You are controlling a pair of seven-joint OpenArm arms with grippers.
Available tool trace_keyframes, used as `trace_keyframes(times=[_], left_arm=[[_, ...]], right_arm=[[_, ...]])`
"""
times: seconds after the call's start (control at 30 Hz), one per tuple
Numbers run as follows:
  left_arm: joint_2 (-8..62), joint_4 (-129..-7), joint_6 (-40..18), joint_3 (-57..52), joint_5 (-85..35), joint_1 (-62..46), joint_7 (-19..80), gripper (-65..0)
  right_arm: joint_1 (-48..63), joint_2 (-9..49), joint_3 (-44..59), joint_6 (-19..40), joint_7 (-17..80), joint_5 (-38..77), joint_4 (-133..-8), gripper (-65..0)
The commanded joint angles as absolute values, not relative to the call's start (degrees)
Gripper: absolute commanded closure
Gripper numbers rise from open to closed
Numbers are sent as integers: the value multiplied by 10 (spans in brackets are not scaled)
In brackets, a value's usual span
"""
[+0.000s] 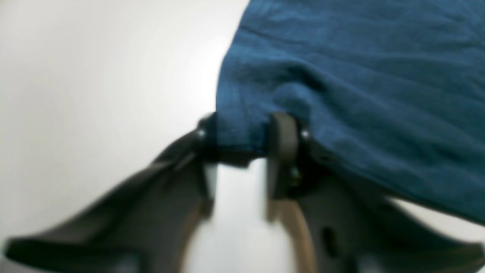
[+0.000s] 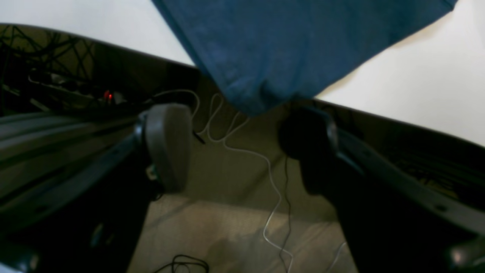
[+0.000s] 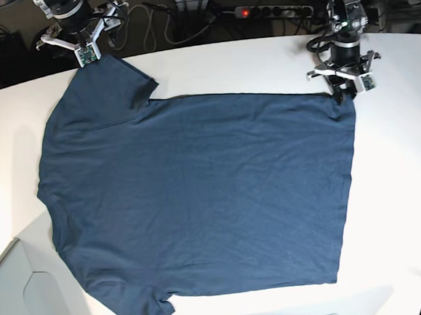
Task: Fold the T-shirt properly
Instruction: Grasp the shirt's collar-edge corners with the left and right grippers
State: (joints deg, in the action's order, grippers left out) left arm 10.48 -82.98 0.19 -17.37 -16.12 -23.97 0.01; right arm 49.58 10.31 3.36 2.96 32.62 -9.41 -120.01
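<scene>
The T-shirt (image 3: 199,195) lies spread flat on the white table (image 3: 402,186), filling most of the base view. It is a plain dark navy short-sleeved garment, laid sideways: its two sleeves point toward the far and near edges on that view's left, and its straight hem runs down that view's right. The cloth is smooth, with only faint creases.

At the far hem corner the left gripper (image 1: 242,151) has its two dark fingers on either side of the shirt's edge, and the corner of blue fabric sits between them. The picture from the left wrist is blurred, and a gap shows between the fingers below the cloth, so I cannot tell whether they have pinched the fabric or stand just apart around it. The cloth bunches a little into a soft ridge just above the fingertips. In the base view this gripper (image 3: 344,81) leans over that corner.

The right gripper (image 2: 238,148) is at the far sleeve — its jaws stand wide apart and hold nothing. In the right wrist view the sleeve tip (image 2: 250,102) hangs over the table edge between the two fingers, close to the dark one, though contact is unclear. Below it lie the floor and loose white cables (image 2: 265,170). In the base view this gripper (image 3: 86,54) sits at the sleeve's far end, near the back edge of the table.

Behind the table, a power strip (image 3: 272,10) with a red light is visible.
</scene>
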Motion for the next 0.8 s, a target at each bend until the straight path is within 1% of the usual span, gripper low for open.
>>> trace_keyframes(times=[0.0, 0.1, 0.33, 0.53, 0.77], left_arm=[[109, -837, 2, -175, -163, -242, 4, -110], [108, -838, 2, -176, -163, -244, 4, 0], [108, -844, 3, -179, -163, -247, 4, 0], [108, -844, 3, -179, -163, -260, 3, 0], [108, -844, 3, -179, -163, -269, 3, 0]], right_arm=[[502, 106, 36, 36, 317, -94, -1209, -410], [501, 106, 36, 35, 313, -94, -1211, -410], [480, 93, 44, 34, 313, -94, -1211, -415], [438, 85, 65, 34, 318, -92, -1207, -416], [392, 86, 87, 35, 318, -91, -1135, -416]])
